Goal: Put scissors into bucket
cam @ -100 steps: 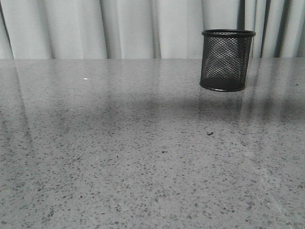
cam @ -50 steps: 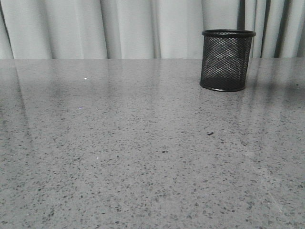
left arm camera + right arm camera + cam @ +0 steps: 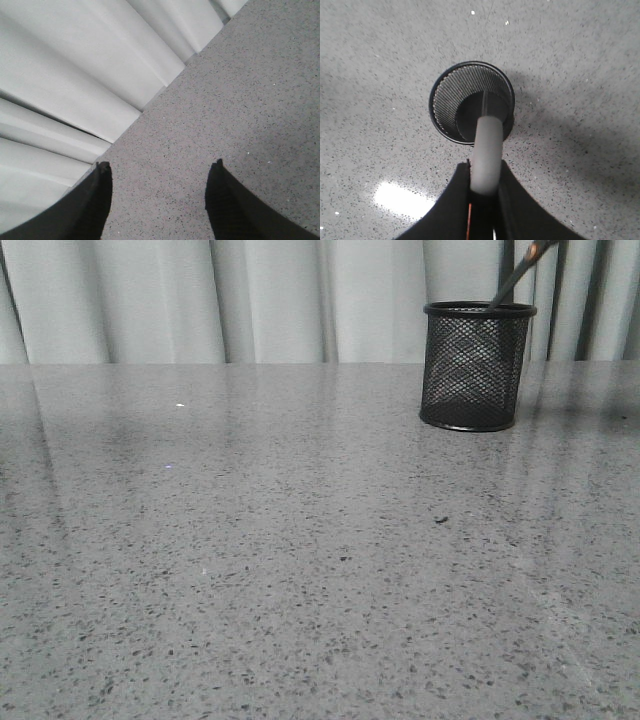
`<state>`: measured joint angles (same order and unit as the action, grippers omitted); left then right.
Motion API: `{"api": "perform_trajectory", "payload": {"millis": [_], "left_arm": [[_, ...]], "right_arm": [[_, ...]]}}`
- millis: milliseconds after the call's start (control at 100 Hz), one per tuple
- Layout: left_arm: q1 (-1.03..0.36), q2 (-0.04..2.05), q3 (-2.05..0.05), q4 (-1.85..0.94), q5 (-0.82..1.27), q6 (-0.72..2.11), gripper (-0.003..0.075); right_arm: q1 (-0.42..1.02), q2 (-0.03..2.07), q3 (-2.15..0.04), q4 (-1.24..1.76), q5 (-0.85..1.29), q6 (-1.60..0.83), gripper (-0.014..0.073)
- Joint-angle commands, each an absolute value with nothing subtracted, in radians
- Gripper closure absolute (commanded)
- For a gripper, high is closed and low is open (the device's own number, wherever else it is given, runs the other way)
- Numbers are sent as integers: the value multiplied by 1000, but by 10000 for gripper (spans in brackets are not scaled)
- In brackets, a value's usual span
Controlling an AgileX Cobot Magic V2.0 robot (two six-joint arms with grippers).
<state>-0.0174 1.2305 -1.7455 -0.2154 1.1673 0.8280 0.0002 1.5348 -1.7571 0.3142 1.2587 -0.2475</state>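
The black wire-mesh bucket (image 3: 477, 365) stands upright at the table's far right. The scissors (image 3: 518, 278) slant down from the top edge of the front view, their dark tip at the bucket's rim. In the right wrist view my right gripper (image 3: 485, 167) is shut on the scissors (image 3: 486, 150), which point down into the bucket's mouth (image 3: 449, 102); an orange edge shows between the fingers. My left gripper (image 3: 160, 172) is open and empty above bare table near the curtain. Neither gripper shows in the front view.
The grey speckled table (image 3: 300, 560) spreads across the front view. A pale pleated curtain (image 3: 250, 300) hangs behind its far edge and also shows in the left wrist view (image 3: 75, 75).
The scissors have come down into the front view above the bucket; half a second ago they were out of view. The broad shadow across the table has gone.
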Motion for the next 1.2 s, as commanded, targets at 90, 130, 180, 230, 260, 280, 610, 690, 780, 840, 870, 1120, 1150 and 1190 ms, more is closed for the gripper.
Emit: {"api": "perform_trajectory", "payload": {"millis": [90,130,180,230,260,280,610,690,780,840,870,1120,1150,1190], "left_arm": [[-16,1210,-1774,-242,1109,813,335],[-16,1210,-1774,-242,1109,813,335],[-16,1210,-1774,-242,1107,813,335],[-16,1210,-1774,-242,1103,813,335],[-16,1210,-1774,-242,1101,813,335],[-16,1210,-1774,-242,1101,813,335],[-16,1216,-1774,-242,1101,813,335],[-16,1216,-1774,-242,1101,813,335],[-16,1216,-1774,-242,1101,813,335],[-16,1216,-1774,-242,1101,813,337],[-16,1216,-1774,-242,1101,813,345],[-16,1216,-1774,-242,1101,760,624],[-16,1216,-1774,-242,1101,755,665],[-16,1216,-1774,-242,1101,741,727]], "right_arm": [[-6,1561,-1793,328,1252,-245,642],[-4,1572,-1793,331,1252,-245,642],[-2,1586,-1793,337,1254,-245,643],[1,1596,-1793,344,1252,-245,643],[3,1601,-1793,344,1252,-245,643],[3,1605,-1793,345,1251,-245,643],[3,1637,-1793,389,1251,-258,389],[3,1629,-1796,381,1238,-261,298],[3,1620,-1827,357,1238,-261,286],[3,1610,-1855,350,1238,-261,286],[3,1604,-1875,344,1238,-261,286],[3,1518,-1962,341,1179,-261,300],[3,1505,-1962,343,1168,-261,326],[3,1488,-1962,352,1156,-261,365]]}}
